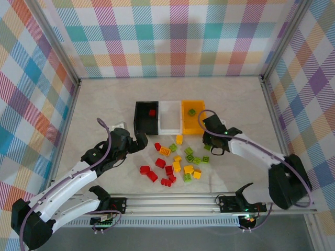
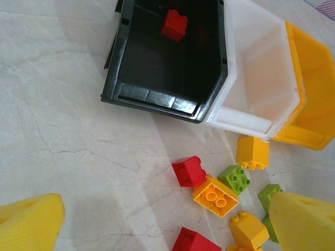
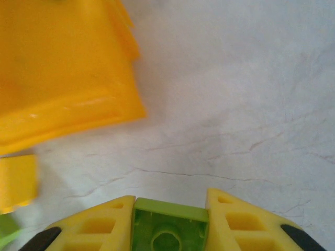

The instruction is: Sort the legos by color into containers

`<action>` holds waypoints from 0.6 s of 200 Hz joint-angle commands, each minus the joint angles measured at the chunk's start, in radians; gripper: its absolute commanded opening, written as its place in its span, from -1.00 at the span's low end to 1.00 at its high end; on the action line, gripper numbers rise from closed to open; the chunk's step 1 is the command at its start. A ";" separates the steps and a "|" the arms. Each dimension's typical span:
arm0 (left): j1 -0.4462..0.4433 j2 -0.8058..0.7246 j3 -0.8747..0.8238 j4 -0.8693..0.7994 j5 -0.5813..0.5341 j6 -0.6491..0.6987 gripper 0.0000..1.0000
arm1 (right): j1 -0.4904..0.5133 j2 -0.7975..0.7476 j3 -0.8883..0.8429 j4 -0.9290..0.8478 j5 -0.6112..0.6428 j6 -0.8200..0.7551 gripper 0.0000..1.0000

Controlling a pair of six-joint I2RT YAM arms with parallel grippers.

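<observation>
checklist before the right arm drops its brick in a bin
1. Right jaws shut on the small lime green studded plastic brick: ok.
2. Brick firm enough in the jaws to lift: cannot tell.
3. Target bin: the orange-yellow plastic bin holds a green brick: ok.
4. Way to that bin: it lies close by, with bare table between: ok.
5. Left jaws open with nothing in them, apart from the right arm: ok.
6. Black plastic bin holds just one red brick: ok.
</observation>
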 commanded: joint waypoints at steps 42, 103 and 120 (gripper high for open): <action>-0.004 0.001 -0.032 -0.026 0.087 0.036 0.95 | -0.012 0.222 0.349 0.010 -0.054 -0.177 -0.44; -0.005 -0.040 -0.054 -0.115 0.104 0.039 0.92 | -0.063 0.534 0.635 -0.026 -0.030 -0.160 -0.26; -0.006 -0.045 -0.058 -0.143 0.116 0.043 0.91 | -0.064 0.561 0.667 -0.029 -0.050 -0.159 0.24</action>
